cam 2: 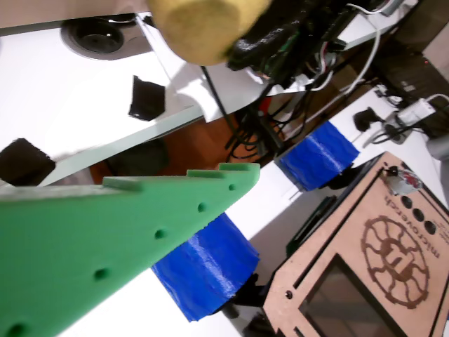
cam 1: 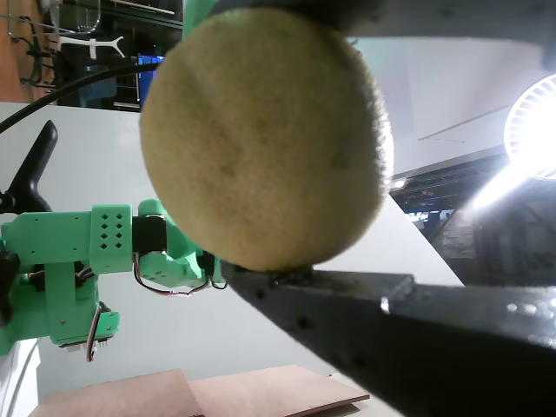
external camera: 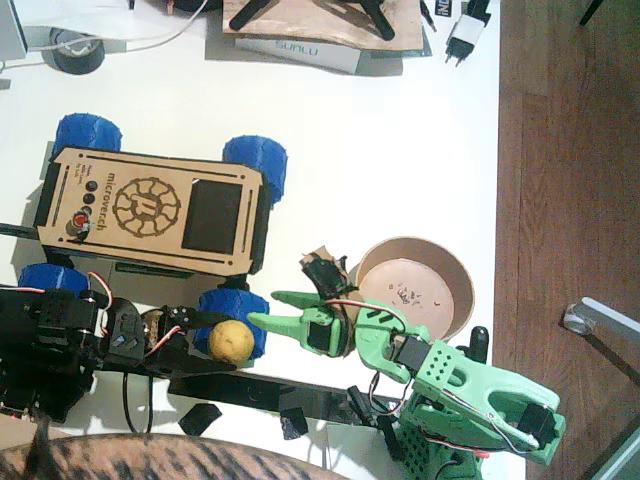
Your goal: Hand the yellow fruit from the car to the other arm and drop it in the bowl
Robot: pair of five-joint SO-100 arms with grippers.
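The yellow fruit (external camera: 231, 342) hangs just in front of the car's front right blue wheel (external camera: 222, 303), and my black left gripper (external camera: 220, 349) is shut on it. In a wrist view the fruit (cam 1: 265, 130) fills the frame above a black finger (cam 1: 391, 321), with the green arm (cam 1: 78, 252) behind it. My green right gripper (external camera: 262, 308) stands open just right of the fruit, tips pointing at it and apart from it. In another wrist view a green finger (cam 2: 119, 232) lies below the fruit (cam 2: 203, 28). The wooden car (external camera: 150, 210) stands at the left. The tan bowl (external camera: 466, 290) sits empty at the right.
The table's right edge (external camera: 497, 200) runs just past the bowl, with wooden floor beyond. Small black pieces (external camera: 200, 418) lie near the front edge. A SUNLU box (external camera: 300, 50), a tape roll (external camera: 75, 50) and a plug (external camera: 462, 35) line the back.
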